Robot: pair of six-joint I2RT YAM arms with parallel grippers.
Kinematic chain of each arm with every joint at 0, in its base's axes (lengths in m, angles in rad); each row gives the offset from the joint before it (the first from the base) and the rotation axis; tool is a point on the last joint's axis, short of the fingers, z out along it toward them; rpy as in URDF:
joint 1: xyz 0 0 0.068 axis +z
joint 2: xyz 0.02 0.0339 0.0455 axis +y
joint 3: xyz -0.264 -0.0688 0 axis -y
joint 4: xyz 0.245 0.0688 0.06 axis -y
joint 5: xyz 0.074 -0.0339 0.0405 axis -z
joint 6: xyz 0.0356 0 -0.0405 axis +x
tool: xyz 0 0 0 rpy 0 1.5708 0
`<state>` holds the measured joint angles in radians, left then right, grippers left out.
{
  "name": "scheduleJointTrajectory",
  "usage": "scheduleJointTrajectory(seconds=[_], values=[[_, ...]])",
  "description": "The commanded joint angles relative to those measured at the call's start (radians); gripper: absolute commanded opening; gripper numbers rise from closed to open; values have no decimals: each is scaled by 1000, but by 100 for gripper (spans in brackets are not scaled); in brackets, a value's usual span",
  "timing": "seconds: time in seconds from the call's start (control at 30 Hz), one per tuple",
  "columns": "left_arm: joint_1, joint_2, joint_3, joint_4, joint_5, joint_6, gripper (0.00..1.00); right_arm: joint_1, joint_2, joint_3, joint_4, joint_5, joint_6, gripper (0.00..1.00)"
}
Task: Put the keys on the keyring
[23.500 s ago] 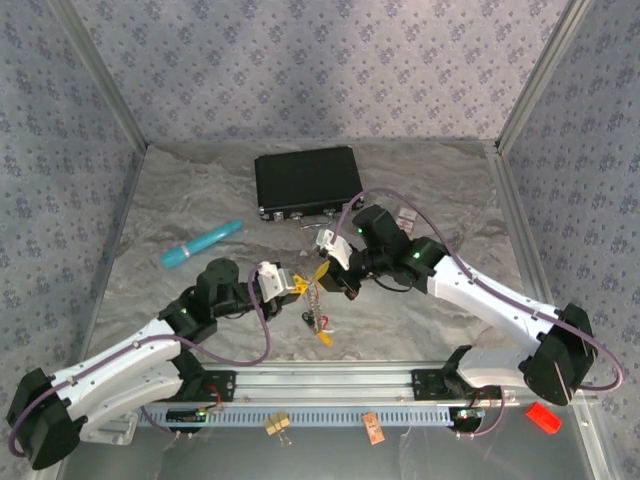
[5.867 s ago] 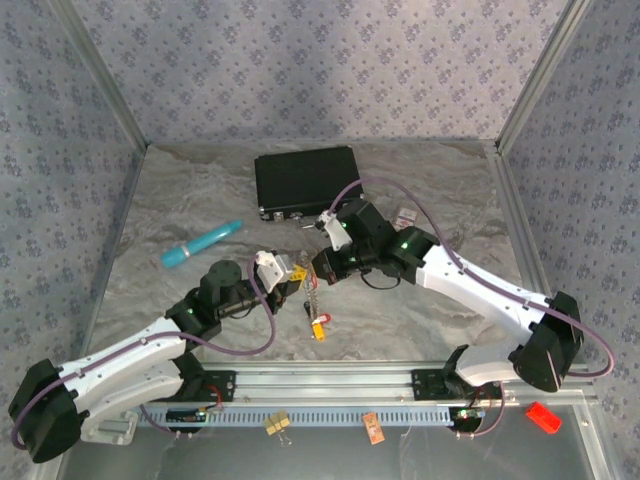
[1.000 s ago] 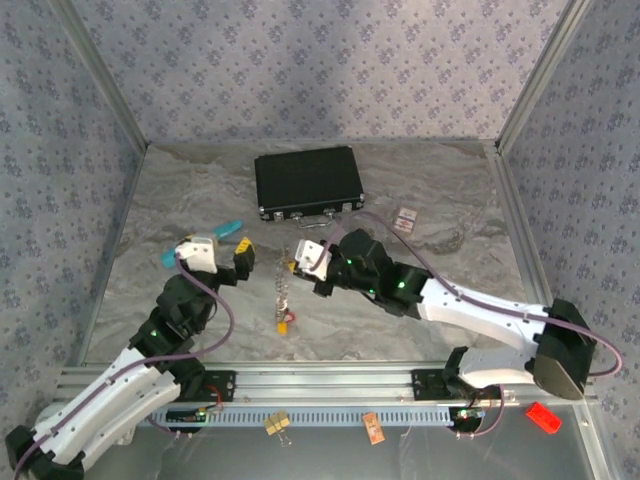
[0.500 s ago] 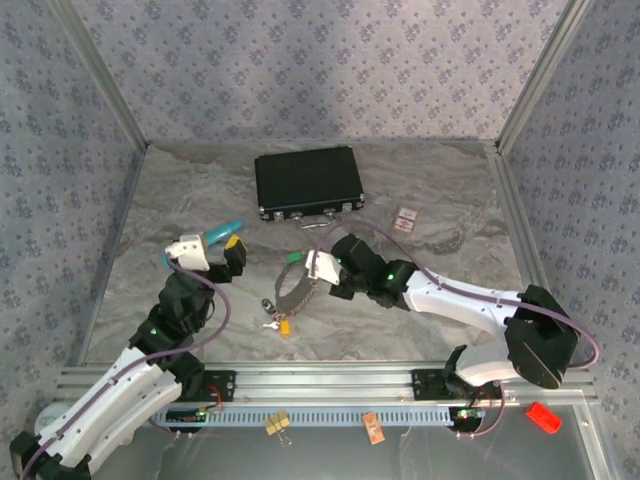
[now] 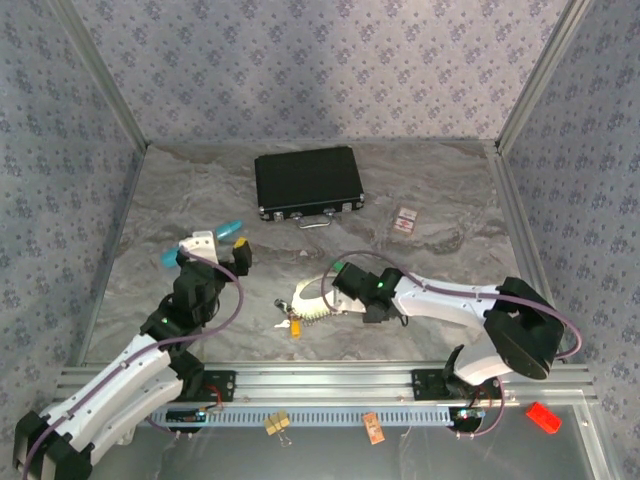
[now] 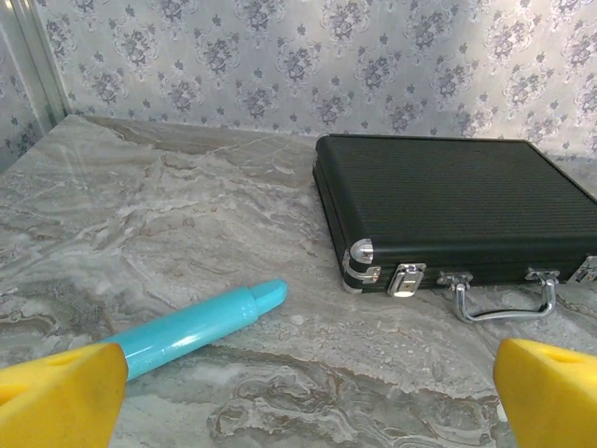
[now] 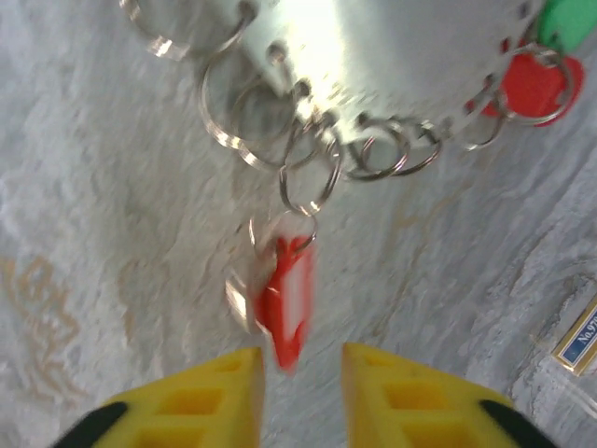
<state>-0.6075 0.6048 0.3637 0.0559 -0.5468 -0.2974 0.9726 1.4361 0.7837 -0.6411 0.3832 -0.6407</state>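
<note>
The keyring (image 5: 303,300) lay flat on the marble table (image 5: 450,250) near the front rail (image 5: 330,378), keys (image 5: 292,322) bunched at its left. Bare surface lay all round it, and the black case (image 5: 307,182) sat well behind. The right gripper (image 7: 300,373) stood parted, a red key (image 7: 283,313) just ahead of it. The left gripper (image 5: 222,250) was spread wide by the teal pen (image 6: 201,322). Half a second earlier the right one had carried the ring higher up the table — it had since let go.

Pale keyring (image 5: 308,296) lying flat, chained rings along it, red, green, orange keys (image 5: 292,323) attached.
</note>
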Motion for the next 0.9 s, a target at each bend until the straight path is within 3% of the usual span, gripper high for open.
scheduleJointTrajectory(seconds=[0.0,0.07,0.17,0.37,0.53,0.6,0.67,0.7,0.77,0.87], values=[[18,1,24,31,-8,31,100,-31,-48,28,-117,-80,34,32],[37,6,27,31,-17,53,99,-97,-133,64,-86,-206,108,35],[78,20,26,58,-18,97,100,-215,-278,50,113,-300,254,37],[168,93,-12,158,-25,203,100,-496,-456,-172,616,-161,477,54],[261,187,-54,238,-57,235,100,-779,-329,-355,1012,-70,626,52],[299,224,-90,296,-39,232,100,-858,-241,-447,1246,-113,661,53],[341,262,-120,353,-30,227,99,-890,-146,-462,1349,-141,625,48],[363,281,-126,369,0,223,100,-889,-135,-435,1303,-115,624,48],[401,330,-133,405,41,218,100,-896,-97,-423,1367,-198,537,49],[437,421,-137,487,81,215,100,-925,1,-402,1406,-274,541,49]])
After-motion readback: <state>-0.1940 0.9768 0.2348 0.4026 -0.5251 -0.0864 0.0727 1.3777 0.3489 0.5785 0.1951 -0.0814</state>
